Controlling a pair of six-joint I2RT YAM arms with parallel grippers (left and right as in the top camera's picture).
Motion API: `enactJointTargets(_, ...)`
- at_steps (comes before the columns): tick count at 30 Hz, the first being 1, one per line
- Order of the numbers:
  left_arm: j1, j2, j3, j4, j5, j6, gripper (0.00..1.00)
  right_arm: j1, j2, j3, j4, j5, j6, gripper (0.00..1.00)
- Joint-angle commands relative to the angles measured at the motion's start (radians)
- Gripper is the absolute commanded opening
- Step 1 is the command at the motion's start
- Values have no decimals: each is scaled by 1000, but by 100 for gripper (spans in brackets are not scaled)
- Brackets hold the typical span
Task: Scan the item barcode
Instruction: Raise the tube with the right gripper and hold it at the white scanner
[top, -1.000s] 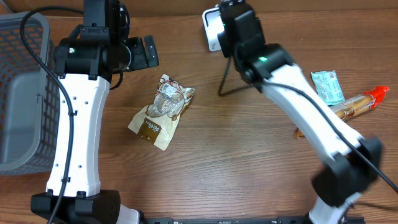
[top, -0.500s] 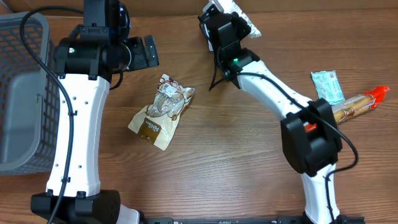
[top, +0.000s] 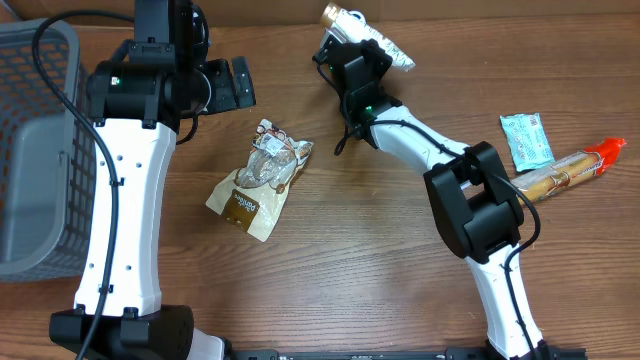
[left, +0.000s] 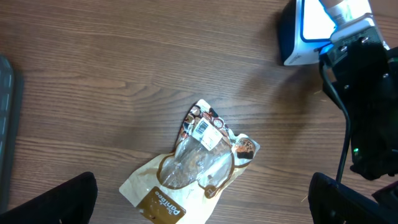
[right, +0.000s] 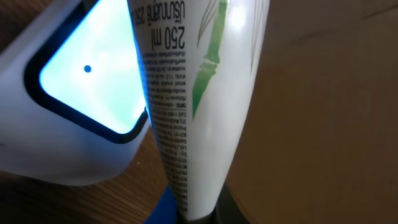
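Right arm has swung back toward the counter's far edge over the last second, forearm folded in. The right end effector (top: 362, 52) is now clamped narrow on the white squeeze tube with green bamboo print and gold cap (top: 372, 38). The tube is held off the counter (top: 400, 280), printed side just in front of the lit window of the white box scanner (right: 74, 93). Judgement: the scan step is in hand, item presented; the barcode itself is not visible, so a read can't be confirmed. Left arm unchanged, left end effector (left: 202, 202) spread wide, holding nothing, above the brown-and-clear snack pouch (top: 262, 178) lying flat. Grey plastic mesh basket (top: 30, 60) at the left edge: no item shows in the visible part. Green-white sachet (top: 526, 138) and long orange-brown wrapped pack (top: 570, 168) lie loose at the right.
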Motion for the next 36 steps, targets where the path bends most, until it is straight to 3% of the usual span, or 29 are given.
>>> enactJointTargets(1, -5, -4, -5, 2, -12, 19, 100, -30, 3, 19, 30, 48, -13, 4)
enactJointTargets(36, -5, -4, -5, 2, -12, 19, 100, 9, -12, 20, 60, 24, -11, 4)
